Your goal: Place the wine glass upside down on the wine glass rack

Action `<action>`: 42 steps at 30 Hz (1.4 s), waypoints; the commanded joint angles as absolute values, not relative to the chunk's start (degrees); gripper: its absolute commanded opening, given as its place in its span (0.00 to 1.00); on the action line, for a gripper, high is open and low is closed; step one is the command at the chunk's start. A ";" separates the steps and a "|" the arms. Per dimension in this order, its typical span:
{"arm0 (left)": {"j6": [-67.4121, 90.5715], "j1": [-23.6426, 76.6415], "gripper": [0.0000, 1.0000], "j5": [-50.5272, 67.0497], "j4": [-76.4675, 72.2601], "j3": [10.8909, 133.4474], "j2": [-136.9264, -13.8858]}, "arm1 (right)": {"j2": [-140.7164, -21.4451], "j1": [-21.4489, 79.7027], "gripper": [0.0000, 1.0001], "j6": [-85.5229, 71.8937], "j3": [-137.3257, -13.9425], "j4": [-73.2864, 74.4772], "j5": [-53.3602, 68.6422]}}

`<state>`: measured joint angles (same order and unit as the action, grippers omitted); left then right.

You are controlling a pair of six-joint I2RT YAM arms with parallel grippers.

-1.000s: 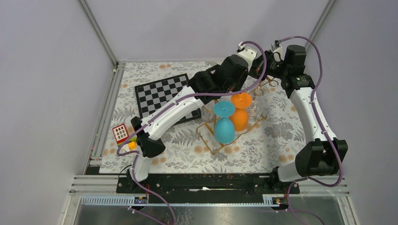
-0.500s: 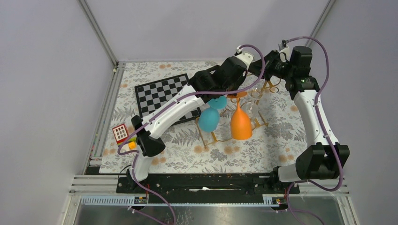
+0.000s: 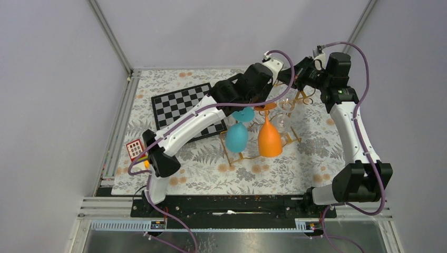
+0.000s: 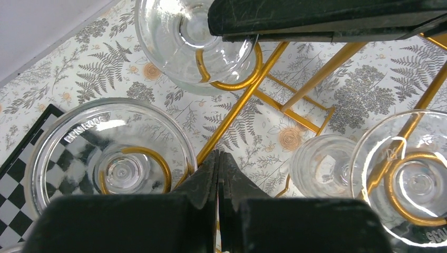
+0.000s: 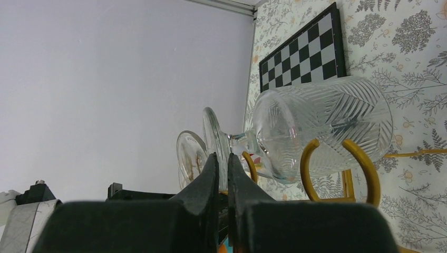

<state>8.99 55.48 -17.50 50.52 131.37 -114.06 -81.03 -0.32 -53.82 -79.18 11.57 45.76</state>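
Presently: wine glass [image 5: 321,126], clear cut ware, hanging bowl-down in the rack [image 5: 369,167]. Probably light, rigid, slick, breakable; best taken by stem or foot. At its foot, right gripper [image 5: 221,168], fingers nearly together, grip uncertain from here. Above the rack, left gripper [image 4: 218,174], closed, empty.

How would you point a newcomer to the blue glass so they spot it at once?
Find the flowered tablecloth with the chessboard on it; right beside the chessboard stands a gold wire rack. The blue glass hangs bowl-down at the rack's end nearest the chessboard. It is the only blue one: next to it hangs an orange glass, and the rest are clear glasses.
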 commanded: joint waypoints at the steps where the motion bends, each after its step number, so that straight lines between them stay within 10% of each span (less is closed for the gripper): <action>1: 7.25 48.07 0.00 -26.21 45.82 130.24 -109.78 | -79.98 -1.32 0.00 -52.03 -75.18 21.83 53.43; 42: 12.89 49.65 0.00 -1.96 32.13 119.05 -99.70 | -85.63 -1.32 0.00 -68.02 -77.95 0.90 54.89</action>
